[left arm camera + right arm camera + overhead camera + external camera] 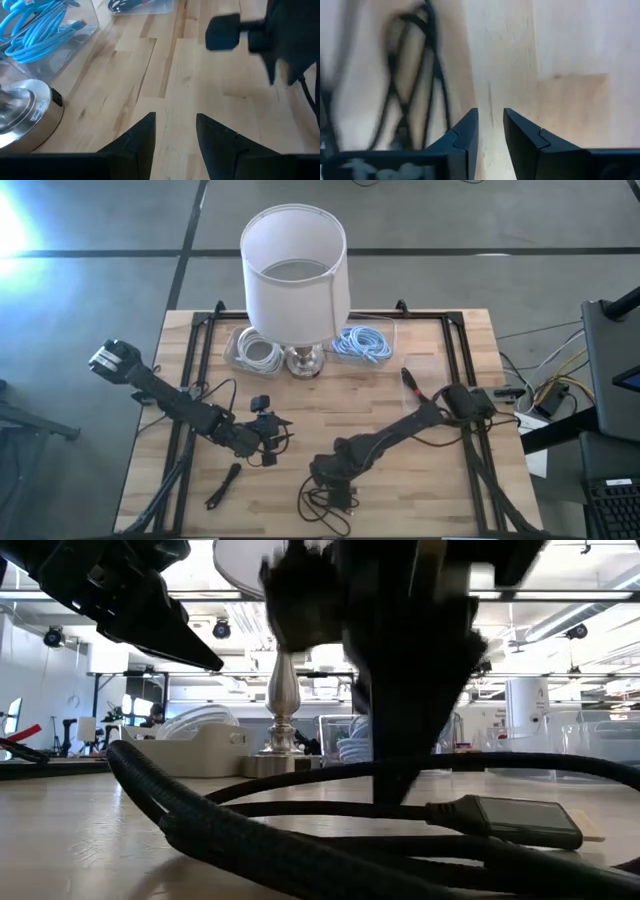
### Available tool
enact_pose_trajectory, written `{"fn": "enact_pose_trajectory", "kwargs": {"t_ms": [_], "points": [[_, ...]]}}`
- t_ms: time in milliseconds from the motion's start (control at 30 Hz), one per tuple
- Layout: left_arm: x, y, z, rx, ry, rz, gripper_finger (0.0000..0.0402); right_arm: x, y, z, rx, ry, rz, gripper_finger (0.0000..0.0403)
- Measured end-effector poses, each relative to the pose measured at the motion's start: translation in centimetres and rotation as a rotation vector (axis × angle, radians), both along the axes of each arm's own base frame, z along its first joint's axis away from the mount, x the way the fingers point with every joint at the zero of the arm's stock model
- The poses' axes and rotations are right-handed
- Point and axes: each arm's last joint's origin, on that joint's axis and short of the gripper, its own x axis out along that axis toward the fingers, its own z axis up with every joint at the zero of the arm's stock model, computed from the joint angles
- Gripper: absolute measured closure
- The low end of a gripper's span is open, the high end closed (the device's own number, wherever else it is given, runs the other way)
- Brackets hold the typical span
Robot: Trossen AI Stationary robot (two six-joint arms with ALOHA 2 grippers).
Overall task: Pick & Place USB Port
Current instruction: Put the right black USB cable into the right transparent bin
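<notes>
Jaws of right gripper (490,132) apart over black cable (325,502)

The right gripper (490,131) pointed down at the wooden table (570,45). Its two dark fingers (462,137) stood close together with a thin gap between them, and nothing was in that gap. A tangle of black cable (412,85) lay on the wood just beside them, looking blurry.

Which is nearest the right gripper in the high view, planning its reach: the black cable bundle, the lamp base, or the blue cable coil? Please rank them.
From the right gripper, at the table's front edge:
1. Black cable bundle, right beside it at the front.
2. Lamp base, at the back centre.
3. Blue cable coil, back, right of the lamp, slightly farther.
</notes>
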Motion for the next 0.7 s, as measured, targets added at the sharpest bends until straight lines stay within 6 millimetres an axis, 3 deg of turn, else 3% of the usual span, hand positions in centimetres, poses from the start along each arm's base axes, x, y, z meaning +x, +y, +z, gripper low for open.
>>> {"fn": "enact_pose_trajectory", "kwargs": {"t_ms": [167,333,700], "points": [[0.0,0.0,0.0,0.001,0.002,0.000,0.0257,-0.6,-0.4,2.9,-0.009,-0.052,0.013,0.0317],[0.0,0.0,0.0,0.002,0.003,0.001,0.0257,-0.6,0.3,4.6,0.030,-0.133,0.015,0.0305],[0.0,0.0,0.0,0.000,0.004,0.002,0.0257,-0.7,2.1,2.8,0.092,-0.110,-0.010,0.0278]]}}
